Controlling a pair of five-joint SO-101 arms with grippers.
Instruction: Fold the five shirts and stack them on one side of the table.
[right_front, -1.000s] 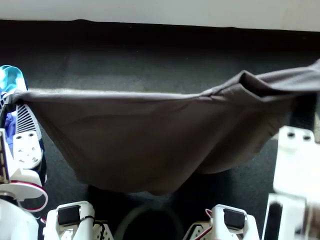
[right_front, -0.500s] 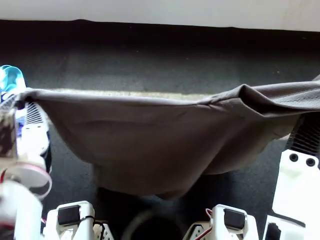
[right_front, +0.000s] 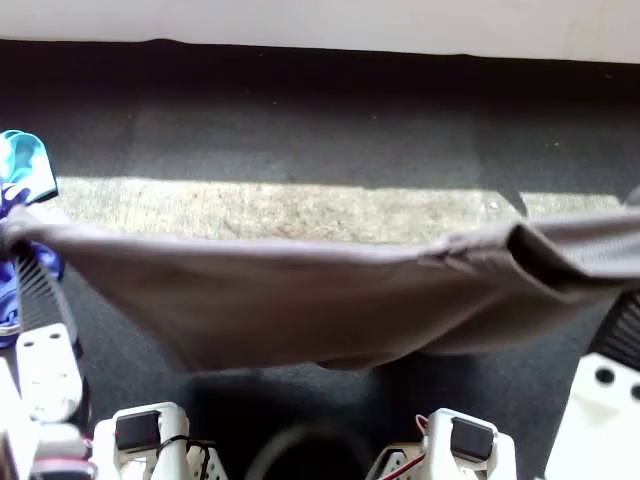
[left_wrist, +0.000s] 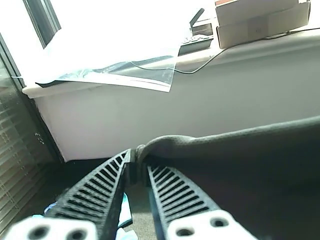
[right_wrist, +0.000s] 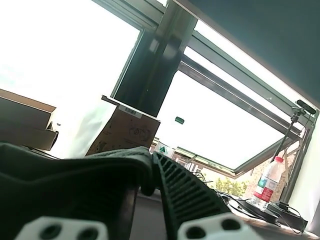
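A grey shirt (right_front: 300, 300) hangs stretched in the air across the table's width, sagging in the middle. My left gripper (right_front: 18, 238) is shut on its left corner; the left wrist view shows the ribbed fingers (left_wrist: 107, 185) pinching the shirt's hem (left_wrist: 235, 142) at the tips, where the left gripper (left_wrist: 136, 161) closes. On the right, my right gripper (right_wrist: 144, 186) is shut on a bunched fold of the grey shirt (right_wrist: 60, 172). In the high view the right arm's white body (right_front: 605, 385) stands under the shirt's right end, its fingertips covered by the cloth.
Blue and teal clothing (right_front: 20, 170) lies at the table's left edge, behind the left gripper. A sunlit strip (right_front: 280, 208) crosses the dark table mat. The two arm bases (right_front: 150, 440) (right_front: 455, 445) sit at the near edge. A white wall bounds the far side.
Both arms have drawn the stretched shirt toward the near edge, uncovering the sunlit strip of table behind it. The shirt's sagging belly looks shallower than before.
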